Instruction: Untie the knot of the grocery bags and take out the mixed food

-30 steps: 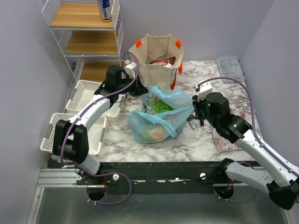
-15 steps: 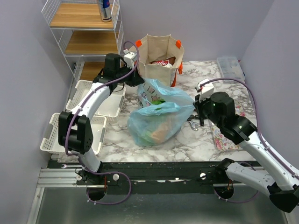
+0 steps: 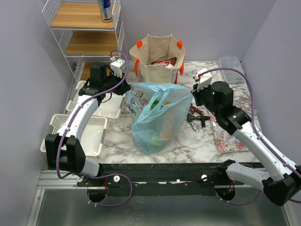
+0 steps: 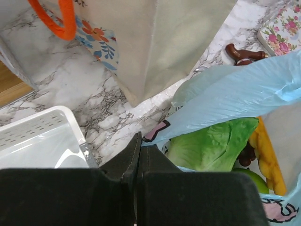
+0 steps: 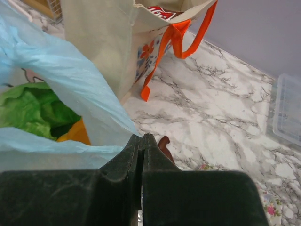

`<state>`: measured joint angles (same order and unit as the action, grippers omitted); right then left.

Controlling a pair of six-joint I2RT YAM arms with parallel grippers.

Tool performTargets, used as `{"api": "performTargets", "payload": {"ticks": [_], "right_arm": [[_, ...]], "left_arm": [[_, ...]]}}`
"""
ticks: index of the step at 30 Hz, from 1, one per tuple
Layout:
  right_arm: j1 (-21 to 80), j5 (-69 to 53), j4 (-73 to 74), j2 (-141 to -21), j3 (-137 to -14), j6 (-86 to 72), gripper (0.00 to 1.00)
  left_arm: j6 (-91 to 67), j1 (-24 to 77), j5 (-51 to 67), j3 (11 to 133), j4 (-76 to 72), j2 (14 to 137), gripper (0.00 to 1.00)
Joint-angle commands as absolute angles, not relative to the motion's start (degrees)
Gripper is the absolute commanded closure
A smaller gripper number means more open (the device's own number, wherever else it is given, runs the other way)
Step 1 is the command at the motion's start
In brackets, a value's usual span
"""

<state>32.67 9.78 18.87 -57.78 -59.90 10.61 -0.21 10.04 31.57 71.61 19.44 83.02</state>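
Observation:
The light-blue plastic grocery bag (image 3: 157, 117) stands on the marble table, its mouth stretched wide between my two grippers. My left gripper (image 3: 126, 87) is shut on the bag's left rim (image 4: 221, 94). My right gripper (image 3: 193, 96) is shut on its right rim (image 5: 66, 70). Inside the bag I see lettuce (image 4: 211, 143), a yellow fruit (image 4: 265, 150) and a green fruit (image 4: 247, 176). Behind it the beige canvas tote (image 3: 157, 66) with orange handles (image 5: 171, 44) stands open, a red snack packet (image 3: 162, 62) showing in it. A drink can (image 3: 106, 9) stands on the top shelf.
Two white plastic baskets (image 3: 96, 136) (image 3: 106, 106) sit at the left, below a wire shelf unit (image 3: 87, 42). Metal tools (image 3: 197, 118) lie right of the plastic bag. A floral tray (image 3: 228, 139) and a clear box (image 3: 231, 66) are at the right.
Both grippers have risen and moved apart, the left one leftward, pulling the plastic bag upright and its mouth open. The right gripper has shut on the bag's rim.

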Motion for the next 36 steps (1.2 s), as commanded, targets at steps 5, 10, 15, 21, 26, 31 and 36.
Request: {"api": "performTargets", "payload": {"ticks": [5, 10, 15, 21, 26, 31, 36], "right_arm": [[23.2, -5.4, 13.5, -69.4, -66.6, 11.5, 0.90], [23.2, -17.8, 25.8, -70.6, -73.5, 11.2, 0.33], [23.2, -27.3, 36.1, -65.2, -75.8, 19.2, 0.13], [23.3, -36.1, 38.5, -66.9, -76.7, 20.8, 0.12], [23.3, -38.0, 33.3, -72.3, -79.4, 16.8, 0.14], [23.8, -39.7, 28.9, -74.4, -77.6, 16.7, 0.14], [25.4, -40.1, 26.3, -75.6, -76.2, 17.1, 0.14]], "left_arm": [[2.0, 6.8, 30.1, 70.4, 23.5, 80.7, 0.86], [7.2, 6.1, 44.5, 71.2, 27.3, 74.5, 0.42], [29.4, 6.2, 51.9, 77.6, 45.2, 70.4, 0.24], [36.2, 11.7, 50.7, 83.5, 53.1, 75.3, 0.22], [23.8, 15.0, 45.9, 83.4, 43.0, 81.6, 0.22], [18.3, 17.7, 41.4, 86.5, 40.2, 89.4, 0.18], [13.4, 19.7, 37.4, 89.4, 41.0, 96.0, 0.24]]}}
